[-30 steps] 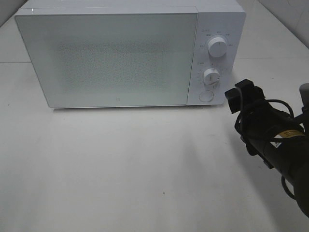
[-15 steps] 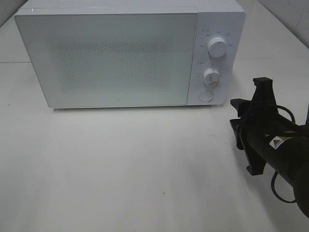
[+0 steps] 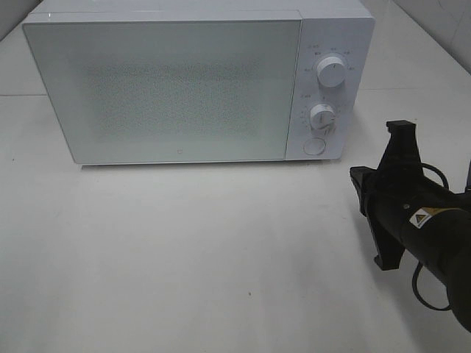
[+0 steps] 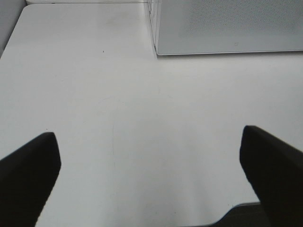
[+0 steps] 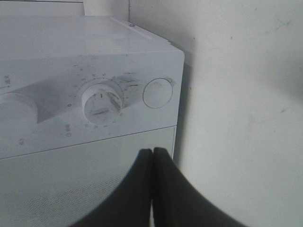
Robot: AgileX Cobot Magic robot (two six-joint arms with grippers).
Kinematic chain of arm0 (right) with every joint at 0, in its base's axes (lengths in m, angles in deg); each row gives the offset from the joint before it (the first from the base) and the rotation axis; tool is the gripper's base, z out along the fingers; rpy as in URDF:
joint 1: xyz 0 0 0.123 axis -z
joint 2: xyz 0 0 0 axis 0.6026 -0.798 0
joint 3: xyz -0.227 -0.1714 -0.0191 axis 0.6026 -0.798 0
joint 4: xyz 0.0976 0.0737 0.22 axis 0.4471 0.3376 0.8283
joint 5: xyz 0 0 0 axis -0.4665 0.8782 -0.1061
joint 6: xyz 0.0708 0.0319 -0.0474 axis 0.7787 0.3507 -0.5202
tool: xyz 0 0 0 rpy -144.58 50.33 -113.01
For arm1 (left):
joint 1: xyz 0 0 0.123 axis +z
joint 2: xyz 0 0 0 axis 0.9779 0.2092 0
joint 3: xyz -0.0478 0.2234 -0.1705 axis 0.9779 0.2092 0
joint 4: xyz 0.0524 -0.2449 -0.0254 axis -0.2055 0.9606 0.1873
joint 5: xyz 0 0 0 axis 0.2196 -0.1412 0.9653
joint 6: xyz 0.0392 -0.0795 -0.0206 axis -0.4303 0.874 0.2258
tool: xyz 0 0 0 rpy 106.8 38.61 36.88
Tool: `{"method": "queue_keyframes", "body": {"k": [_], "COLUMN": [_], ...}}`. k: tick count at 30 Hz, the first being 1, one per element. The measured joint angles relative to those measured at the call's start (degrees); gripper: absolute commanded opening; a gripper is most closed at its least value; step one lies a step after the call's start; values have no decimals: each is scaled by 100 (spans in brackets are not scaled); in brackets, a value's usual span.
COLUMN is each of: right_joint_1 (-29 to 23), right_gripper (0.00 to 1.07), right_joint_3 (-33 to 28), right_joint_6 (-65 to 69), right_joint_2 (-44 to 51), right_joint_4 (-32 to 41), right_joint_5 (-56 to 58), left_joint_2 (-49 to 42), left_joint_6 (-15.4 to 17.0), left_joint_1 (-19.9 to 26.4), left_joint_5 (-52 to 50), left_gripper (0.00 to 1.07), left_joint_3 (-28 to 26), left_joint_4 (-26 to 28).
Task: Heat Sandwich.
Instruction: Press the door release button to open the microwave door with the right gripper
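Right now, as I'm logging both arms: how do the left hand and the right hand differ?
The left hand is open wide; the right hand is shut tight. The left hand faces the table by the microwave; the right hand points at the microwave's control panel, near its round button. Both are black and hold nothing.

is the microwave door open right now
No, the microwave door sits shut, flush with the control panel across the front in the exterior high view.
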Motion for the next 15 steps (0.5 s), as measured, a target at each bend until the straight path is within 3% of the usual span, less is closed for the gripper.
{"method": "queue_keyframes", "body": {"k": [9,15], "right_joint_1": [11,321], "right_gripper": [0,0], "right_joint_3": [441,917], "right_joint_6": [132,132], "right_joint_2": [-453,-768], "right_joint_4": [23,-413], "right_joint_5": [229,504], "left_joint_2": [0,0], "left_joint_6": [0,0], "left_joint_1": [0,0], "left_joint_5": [0,0], "left_gripper": [98,98], "left_joint_3": [0,0], "left_joint_4": [0,0]}}
